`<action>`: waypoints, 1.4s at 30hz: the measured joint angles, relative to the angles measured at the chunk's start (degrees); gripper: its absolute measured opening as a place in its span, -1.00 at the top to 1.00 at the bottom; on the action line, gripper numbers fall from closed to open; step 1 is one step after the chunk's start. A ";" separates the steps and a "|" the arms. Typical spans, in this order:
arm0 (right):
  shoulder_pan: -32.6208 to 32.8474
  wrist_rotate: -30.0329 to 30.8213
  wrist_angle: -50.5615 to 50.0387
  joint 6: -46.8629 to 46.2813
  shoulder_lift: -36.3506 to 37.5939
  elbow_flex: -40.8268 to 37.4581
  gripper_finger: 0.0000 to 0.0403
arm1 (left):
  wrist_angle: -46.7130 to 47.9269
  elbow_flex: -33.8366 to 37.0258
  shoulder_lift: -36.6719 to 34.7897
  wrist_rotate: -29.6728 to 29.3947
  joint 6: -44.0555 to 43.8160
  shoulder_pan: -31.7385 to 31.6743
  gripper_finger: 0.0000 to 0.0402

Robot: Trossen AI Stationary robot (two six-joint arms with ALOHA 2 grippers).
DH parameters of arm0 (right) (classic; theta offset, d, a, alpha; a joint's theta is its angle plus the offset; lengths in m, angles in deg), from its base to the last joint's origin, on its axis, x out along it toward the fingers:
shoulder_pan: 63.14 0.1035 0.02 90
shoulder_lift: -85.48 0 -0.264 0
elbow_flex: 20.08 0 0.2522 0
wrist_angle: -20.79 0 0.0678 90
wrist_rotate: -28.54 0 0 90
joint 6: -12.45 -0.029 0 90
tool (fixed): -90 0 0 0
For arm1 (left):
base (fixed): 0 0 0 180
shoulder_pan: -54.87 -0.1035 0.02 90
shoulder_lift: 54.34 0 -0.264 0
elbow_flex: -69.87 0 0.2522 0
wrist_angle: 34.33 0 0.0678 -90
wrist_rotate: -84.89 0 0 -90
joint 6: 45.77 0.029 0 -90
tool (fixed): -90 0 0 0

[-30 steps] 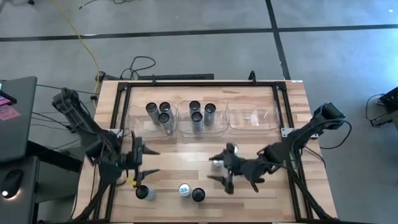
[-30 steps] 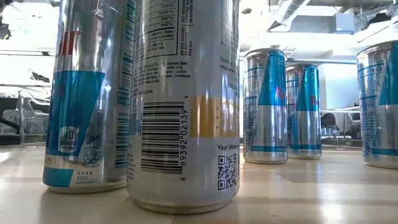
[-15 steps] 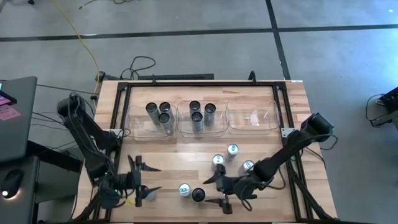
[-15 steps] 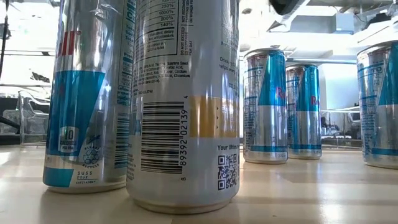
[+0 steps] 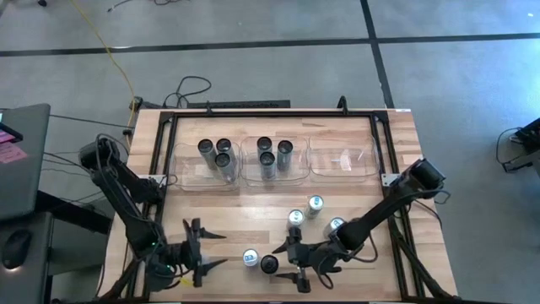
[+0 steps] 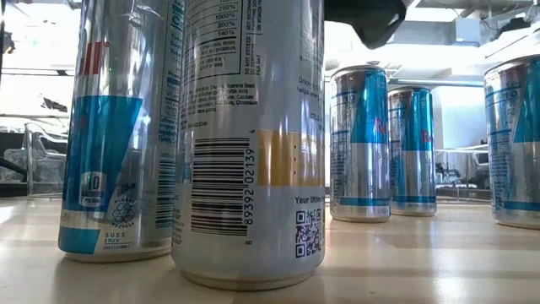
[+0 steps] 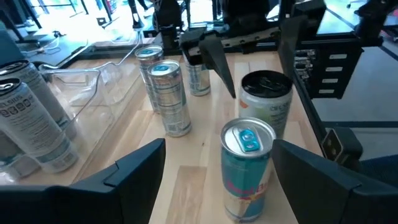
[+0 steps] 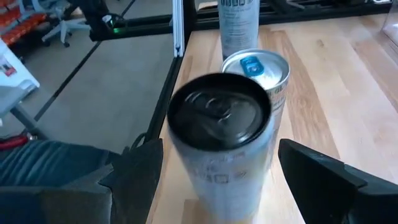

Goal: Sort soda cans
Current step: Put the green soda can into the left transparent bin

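Near the front edge stand a blue-top soda can and a dark-top soda can, side by side. My left gripper is partly open and raised, pointing at the blue-top can, which stands just ahead of its fingertips. My right gripper is open and comes from the other side. Its fingers stand on either side of the dark-top can without touching it. Three more blue-top cans stand mid-table. A further can stands under my left arm.
Three clear bins line the far side. The left bin and the middle bin each hold three dark-top cans, and no can shows in the right bin. A black frame edges the table. Bare wood lies between bins and front cans.
Both grippers have gone down and toward the near edge, staying as open as before. The left has closed in on the blue-top can from the table's left. The right has closed in on the dark-top can from the table's right. No can has moved.
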 joint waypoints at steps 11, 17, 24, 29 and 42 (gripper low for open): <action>-0.81 -1.62 1.64 -0.41 0.04 0.02 -0.68 | 0.09 0.00 0.00 1.22 0.93 -2.02 -0.45; -1.44 -1.86 1.27 -0.42 0.04 0.02 -0.68 | 0.33 0.00 0.00 1.22 1.26 -3.36 -0.45; -1.52 -1.84 0.98 0.20 -0.24 0.00 -0.68 | 0.81 0.00 0.00 3.93 1.50 -3.51 -0.45; -2.69 -2.91 2.89 2.45 -1.98 -0.01 -0.68 | 0.95 -0.02 0.00 4.02 3.65 -3.91 -0.45; -4.37 -3.01 4.46 5.92 -2.73 -0.02 -0.30 | 2.40 -0.04 0.00 4.02 5.39 -6.97 -0.45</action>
